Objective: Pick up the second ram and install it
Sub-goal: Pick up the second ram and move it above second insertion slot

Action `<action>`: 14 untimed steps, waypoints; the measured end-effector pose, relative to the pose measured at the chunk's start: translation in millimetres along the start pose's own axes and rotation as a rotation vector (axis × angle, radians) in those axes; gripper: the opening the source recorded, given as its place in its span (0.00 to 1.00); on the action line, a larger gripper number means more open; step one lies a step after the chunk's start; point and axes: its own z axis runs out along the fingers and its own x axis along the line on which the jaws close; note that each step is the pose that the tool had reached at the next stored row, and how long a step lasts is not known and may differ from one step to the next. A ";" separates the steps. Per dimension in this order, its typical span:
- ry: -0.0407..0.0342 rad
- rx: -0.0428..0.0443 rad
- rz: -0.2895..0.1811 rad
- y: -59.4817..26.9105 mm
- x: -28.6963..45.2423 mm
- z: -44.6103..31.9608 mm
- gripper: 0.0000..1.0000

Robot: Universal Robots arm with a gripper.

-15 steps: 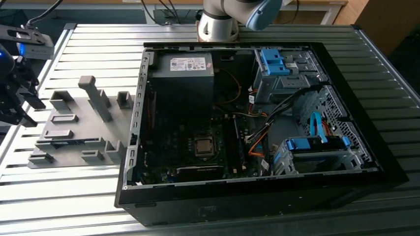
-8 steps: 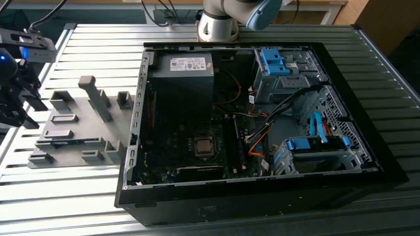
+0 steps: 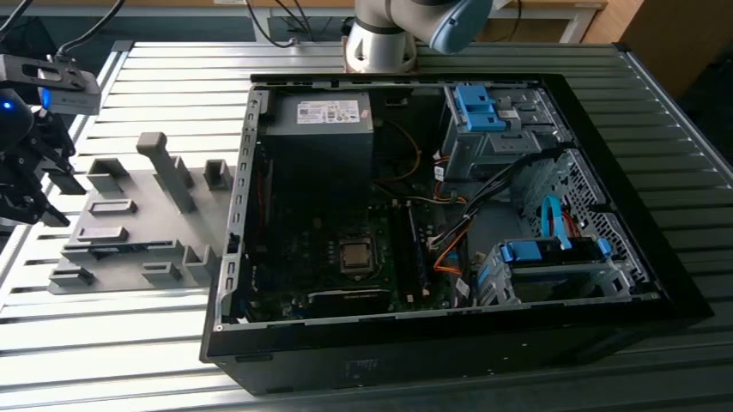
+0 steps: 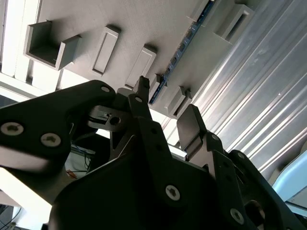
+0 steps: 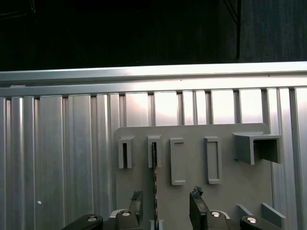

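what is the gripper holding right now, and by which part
Nothing is held. The gripper is open over the grey fixture; in the first wrist view the second ram stands on edge there, between the fingers, untouched.

The arm (image 3: 382, 47) is showing a silver tube and a pale blue joint cap (image 3: 458, 21). Black cables (image 3: 101, 27) are running into a grey box (image 3: 51, 84) at its wrist. Silver screws (image 4: 172, 192) are dotting the matte black link plates of the gripper (image 4: 165, 103).
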 end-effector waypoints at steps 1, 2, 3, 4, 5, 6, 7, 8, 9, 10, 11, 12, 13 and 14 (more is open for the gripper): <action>0.0000 0.0000 0.000 0.0 0.0 0.0 0.51; 0.0000 0.0000 0.000 0.0 0.0 0.0 0.51; 0.0000 0.0000 0.000 0.0 0.0 0.1 0.51; 0.0000 0.0001 0.000 -0.1 0.0 0.4 0.51; -0.0001 0.0002 0.000 -0.2 -0.1 0.8 0.51; 0.0000 0.0001 0.000 -0.5 -0.1 1.3 0.51; 0.0000 0.0000 0.000 -1.2 0.0 2.0 0.51; -0.0001 0.0001 0.000 -1.8 -0.1 2.7 0.51; -0.0001 0.0001 0.000 -2.0 -0.1 3.3 0.51; 0.0000 -0.0001 0.000 -2.0 -0.1 3.7 0.51; 0.0001 -0.0001 0.000 -2.0 -0.1 3.7 0.51; 0.0002 -0.0002 0.000 -2.0 0.0 3.7 0.51; 0.0002 -0.0002 0.000 -2.0 0.0 3.8 0.51; 0.0001 -0.0001 0.000 -2.1 -0.1 3.8 0.51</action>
